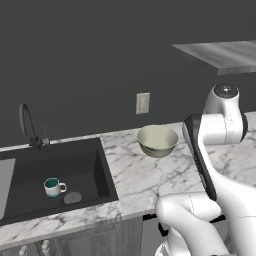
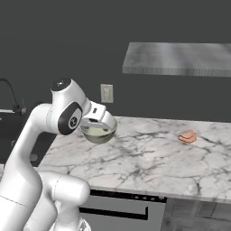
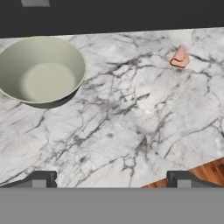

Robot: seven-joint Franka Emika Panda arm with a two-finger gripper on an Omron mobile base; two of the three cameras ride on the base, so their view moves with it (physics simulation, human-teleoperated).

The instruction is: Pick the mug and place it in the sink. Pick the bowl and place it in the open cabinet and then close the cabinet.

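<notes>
The small white mug with a teal inside stands upright on the floor of the black sink, beside the round drain. The wide pale bowl rests empty on the marble counter. My gripper hovers above the counter, open wide with nothing between its fingertips; the bowl lies up and to the left of it in the hand view. In the right base view the white hand partly covers the bowl. A grey wood-grain shelf shows its top and front edge above the counter.
A dark arched faucet stands behind the sink. A small pinkish object lies on the counter to the right of the bowl. A wall outlet sits behind the bowl. The counter's front edge runs just below my fingertips.
</notes>
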